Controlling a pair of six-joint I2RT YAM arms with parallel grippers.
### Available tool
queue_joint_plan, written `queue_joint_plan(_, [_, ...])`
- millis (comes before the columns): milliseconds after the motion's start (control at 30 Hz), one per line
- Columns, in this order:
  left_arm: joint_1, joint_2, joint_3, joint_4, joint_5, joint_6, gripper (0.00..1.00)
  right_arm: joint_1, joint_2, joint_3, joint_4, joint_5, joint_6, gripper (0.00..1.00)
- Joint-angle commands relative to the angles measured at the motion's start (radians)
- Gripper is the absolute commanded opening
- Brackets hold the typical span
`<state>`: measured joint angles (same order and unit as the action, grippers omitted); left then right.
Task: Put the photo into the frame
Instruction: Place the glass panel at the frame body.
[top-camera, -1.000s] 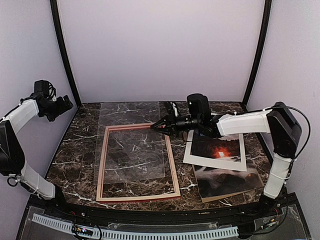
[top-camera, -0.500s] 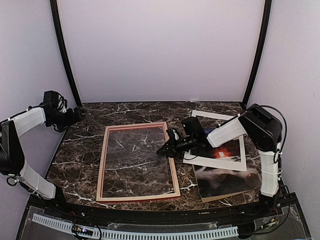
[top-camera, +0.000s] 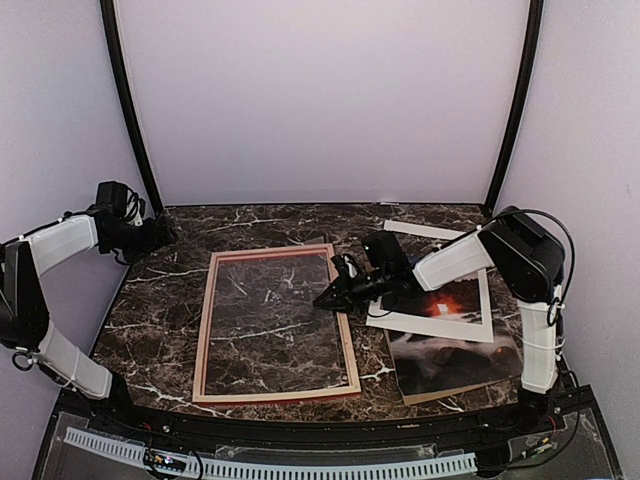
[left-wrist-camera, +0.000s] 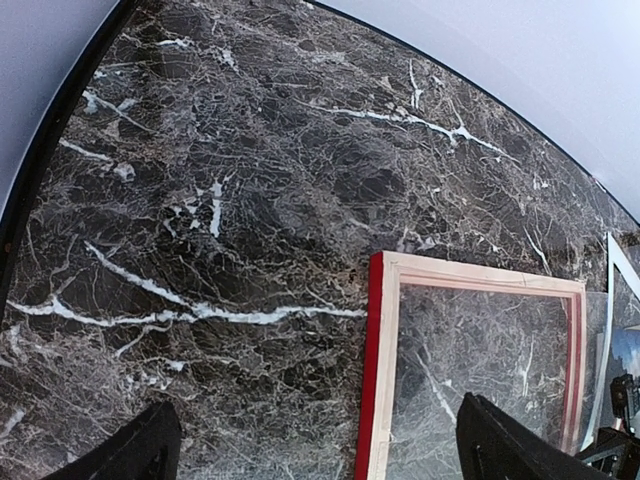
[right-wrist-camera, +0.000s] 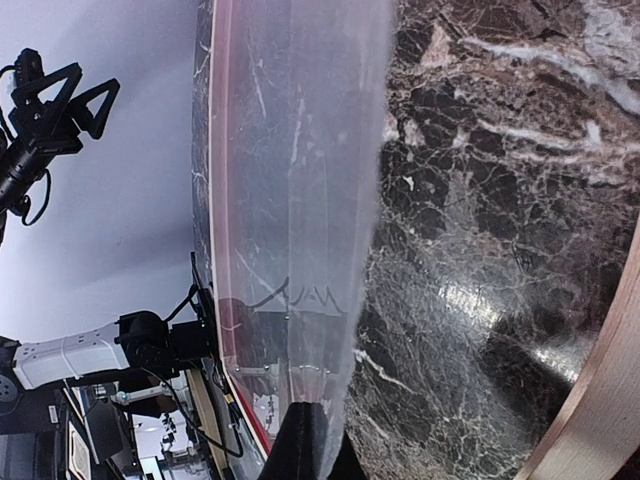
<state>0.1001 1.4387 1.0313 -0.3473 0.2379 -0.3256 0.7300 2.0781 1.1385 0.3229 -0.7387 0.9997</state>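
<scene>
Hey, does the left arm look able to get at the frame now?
Probably yes. The left gripper stands open near the far left corner of the frame, only bare table between; the right gripper pinches the clear sheet at the opposite rail.

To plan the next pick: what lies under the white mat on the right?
The photo lies under the white mat: its orange glow shows through the window and its dark near part sticks out. A brown board edge peeks from beneath. The mat border hides the rest.
</scene>
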Motion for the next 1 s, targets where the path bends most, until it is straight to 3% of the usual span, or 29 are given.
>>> queue_joint_plan(0, [-0.005, 0.0, -0.018, 0.012, -0.011, 0.005, 0.99, -0.01, 0.015, 0.046, -0.046, -0.004, -0.049, 0.0])
queue_joint_plan(967, [-0.006, 0.011, -0.014, 0.007, -0.004, 0.017, 0.99, -0.029, 0.017, 0.077, -0.114, -0.008, -0.1, 0.0])
